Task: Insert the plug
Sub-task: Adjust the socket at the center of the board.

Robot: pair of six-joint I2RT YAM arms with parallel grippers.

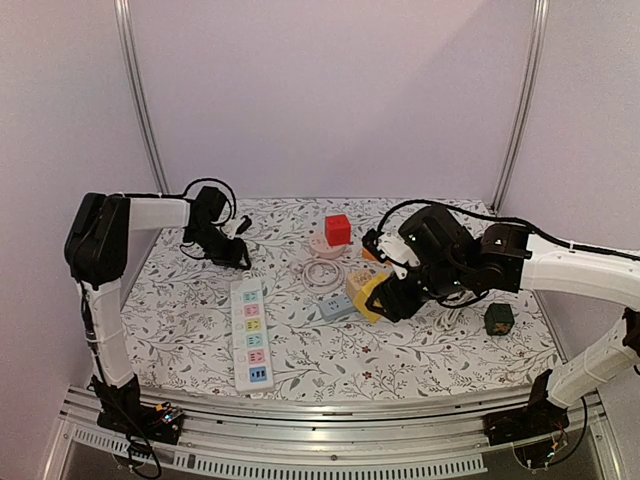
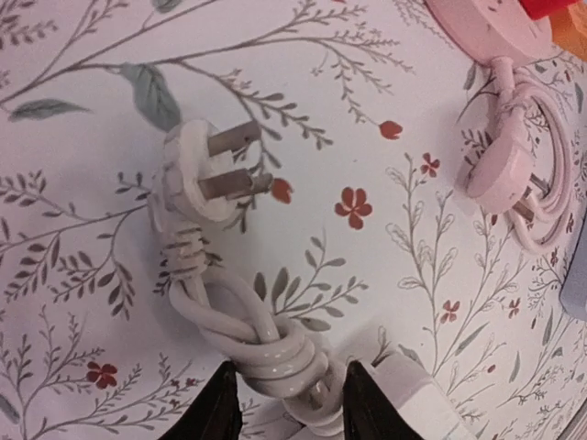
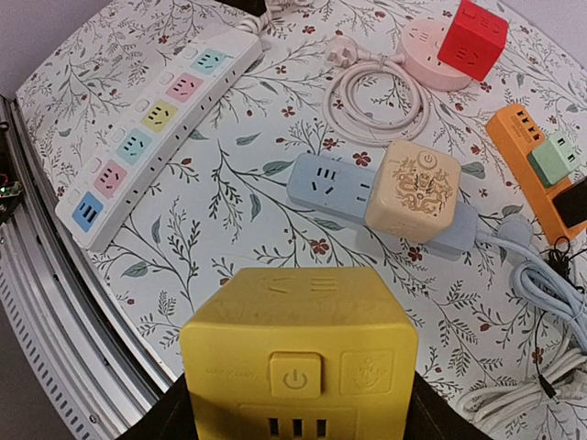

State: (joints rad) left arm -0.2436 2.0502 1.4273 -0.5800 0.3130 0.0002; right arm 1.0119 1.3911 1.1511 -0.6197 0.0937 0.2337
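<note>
White plug [image 2: 204, 170] is lying flat on the flowery worktop [image 1: 190, 320], prongs bare, not far from the far end of the white power strip [image 1: 250, 335]. Left gripper [image 2: 292, 408] has its jaws either side of the bundled cord [image 2: 275, 353], can't tell if they're actually pinching it. Right gripper [image 3: 298, 417] has its jaws clamped on a yellow cube socket [image 3: 298, 339].

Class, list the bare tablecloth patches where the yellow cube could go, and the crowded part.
Bare: near edge, between white power strip and green cube; also left of that strip. Crowded: around blue socket bar and pink socket.
</note>
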